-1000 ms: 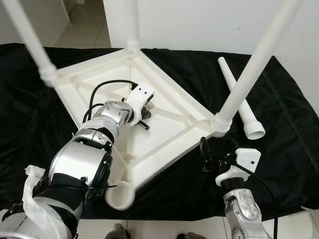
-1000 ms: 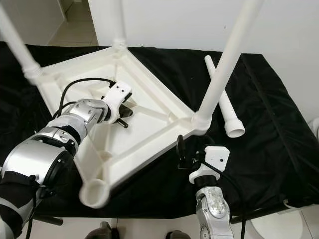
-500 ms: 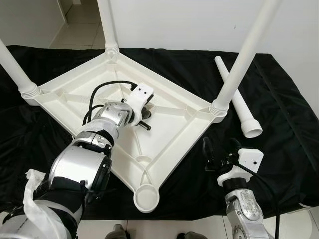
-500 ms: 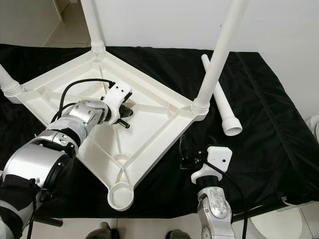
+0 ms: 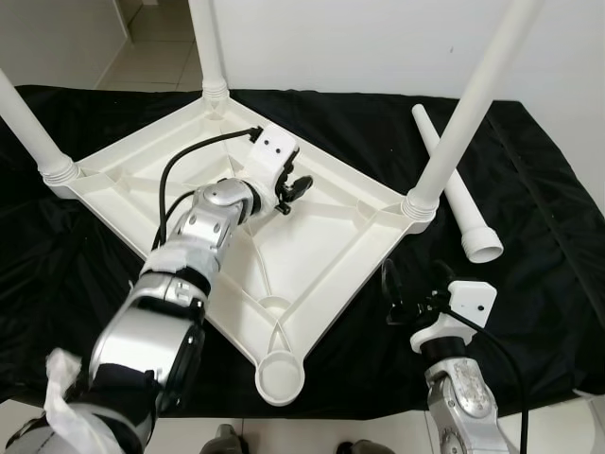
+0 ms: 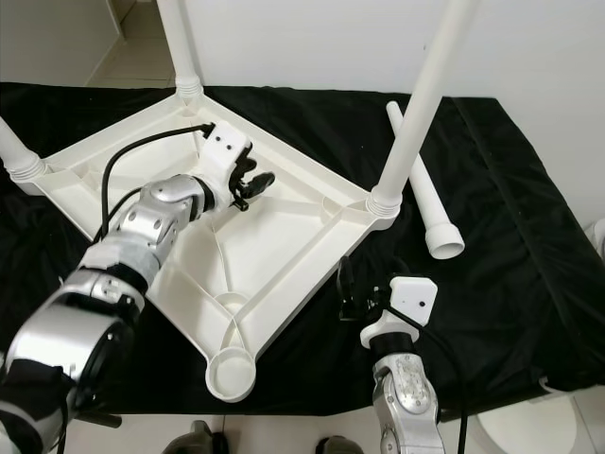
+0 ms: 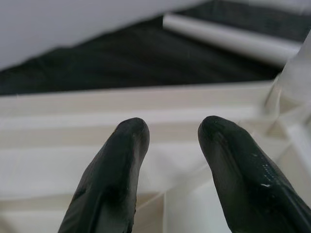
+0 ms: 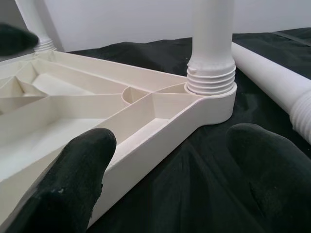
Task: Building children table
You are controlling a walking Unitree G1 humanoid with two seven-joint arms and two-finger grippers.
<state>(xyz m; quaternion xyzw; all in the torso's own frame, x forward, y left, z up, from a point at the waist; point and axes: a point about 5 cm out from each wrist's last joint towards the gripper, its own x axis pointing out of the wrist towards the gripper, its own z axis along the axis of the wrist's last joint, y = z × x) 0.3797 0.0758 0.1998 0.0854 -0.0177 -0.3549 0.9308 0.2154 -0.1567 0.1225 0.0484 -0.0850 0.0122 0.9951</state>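
The white table top [image 5: 321, 236] lies upside down on a black cloth. Three white legs stand screwed into its corners: one far [image 5: 210, 47], one left [image 5: 33, 123], one right [image 5: 468, 109]. The near corner socket [image 5: 280, 376] is empty. A loose fourth leg [image 5: 452, 184] lies on the cloth to the right. My left gripper [image 5: 293, 192] hovers open over the ribbed underside, nothing between its fingers [image 7: 114, 179]. My right gripper [image 5: 413, 284] is open low over the cloth, just in front of the right leg's corner [image 8: 211, 92].
The black cloth [image 5: 539, 303] covers the whole work surface, with its front edge close to me. A white wall stands behind. A doorway with tiled floor [image 5: 151, 24] is at the far left. Bare cloth lies right of the loose leg.
A second ago the table top swung round on the cloth and settled. Since then my left gripper has lifted off the underside and moved farther away. The right gripper stayed put.
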